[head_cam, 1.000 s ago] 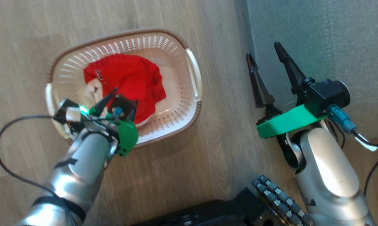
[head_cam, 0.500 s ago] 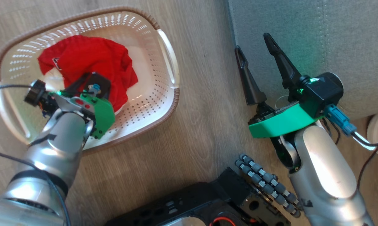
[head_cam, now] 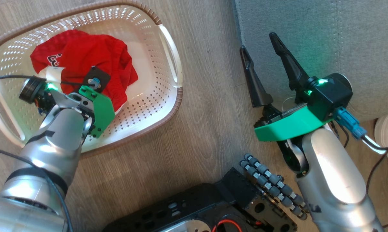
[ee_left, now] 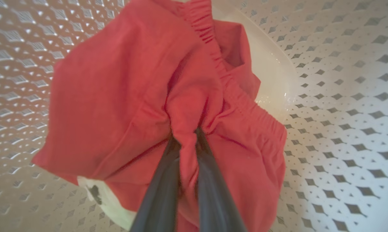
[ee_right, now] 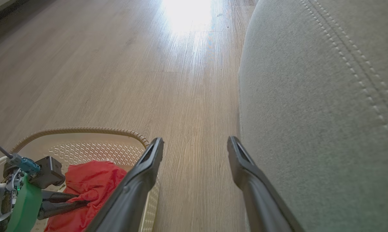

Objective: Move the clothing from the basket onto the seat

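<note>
The left claw (ee_left: 184, 137) is closed on a fold of clothing (ee_left: 116, 96) inside the basket (ee_left: 342, 112); fabric partly hides its tips. The right claw (head_cam: 258, 42) stands open and empty, with the seat (head_cam: 342, 32) just right of it, cut off by the frame.

You have the red fabric clothing (head_cam: 94, 58) in the cream perforated plastic basket (head_cam: 148, 103), left on the wooden floor (head_cam: 206, 129); the grey-green upholstered seat (head_cam: 342, 32) stands right of it.

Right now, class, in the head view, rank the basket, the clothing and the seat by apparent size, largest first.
1. The basket and the seat look about alike, both cropped by the frame, so unranked.
2. The clothing: clearly smallest, inside the basket.
</note>
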